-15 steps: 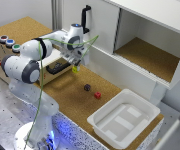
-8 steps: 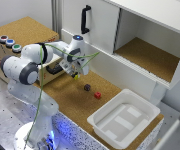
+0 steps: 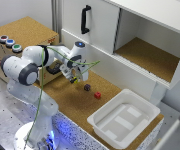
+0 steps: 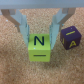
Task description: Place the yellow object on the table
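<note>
The yellow object (image 4: 40, 48) is a small bright block marked with an N, and it sits between the two fingers of my gripper (image 4: 40, 39), which is shut on it. In the exterior view the gripper (image 3: 73, 77) hangs low over the brown cork table (image 3: 65, 102) with the yellow object (image 3: 74, 80) at its tips. The block does not touch the cork. A dark purple block (image 4: 70, 39) lies on the table close beside it.
The purple block (image 3: 87, 87) and a red cube (image 3: 97, 95) lie just to the exterior view's right of the gripper. A white tray (image 3: 122, 119) stands further right. A cork-topped box with buttons (image 3: 20, 36) and the white cabinet (image 3: 145, 55) border the table.
The gripper has moved down with the yellow block, to low over the table near the purple block.
</note>
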